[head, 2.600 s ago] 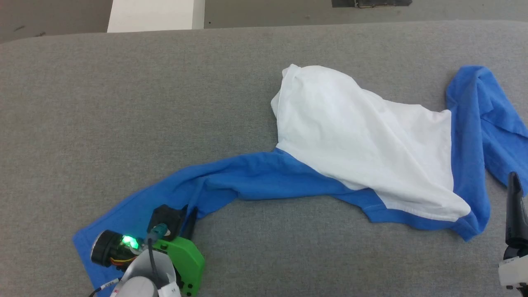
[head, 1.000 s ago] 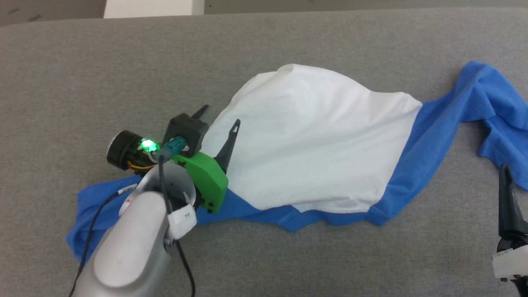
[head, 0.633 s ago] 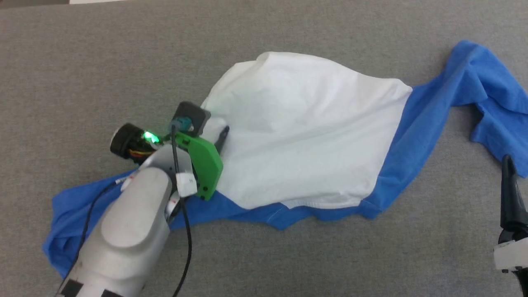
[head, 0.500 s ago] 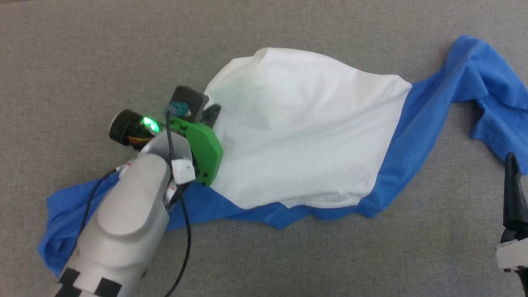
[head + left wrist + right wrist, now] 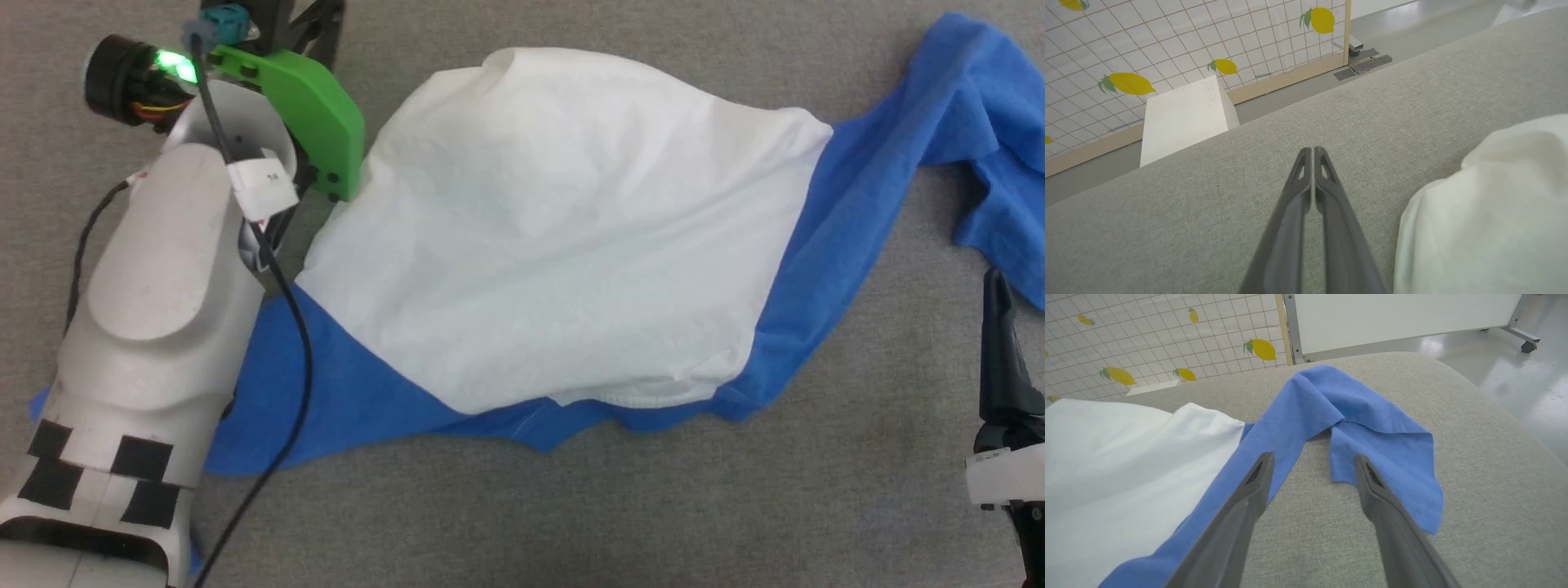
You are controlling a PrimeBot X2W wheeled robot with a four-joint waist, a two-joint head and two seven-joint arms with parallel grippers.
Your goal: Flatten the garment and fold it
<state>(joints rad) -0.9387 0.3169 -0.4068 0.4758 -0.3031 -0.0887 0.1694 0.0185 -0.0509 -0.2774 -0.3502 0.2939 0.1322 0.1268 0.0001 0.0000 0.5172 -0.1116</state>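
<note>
The garment (image 5: 555,229) lies rumpled on the grey padded table (image 5: 571,523), its white body in the middle. One blue sleeve (image 5: 343,400) runs to the lower left under my left forearm, and the other blue sleeve (image 5: 922,139) is bunched at the right. My left gripper (image 5: 1312,152) is shut with nothing between its fingers. It hovers over bare table, with the white cloth (image 5: 1486,212) just to its right. My right gripper (image 5: 1313,458) is open, low over the table, with the folded blue sleeve (image 5: 1355,416) just beyond its fingertips. It shows as a dark finger (image 5: 998,327) at the lower right.
The table's far edge runs close ahead of the left gripper, with a white box (image 5: 1180,118) and a lemon-patterned screen (image 5: 1167,41) beyond it. Its rounded right edge (image 5: 1515,428) drops to a shiny floor, where a white wheeled panel (image 5: 1396,318) stands.
The left gripper moved along the white body's left edge toward the table's far side and is now shut and empty. The head camera shifted too. The right gripper stayed open.
</note>
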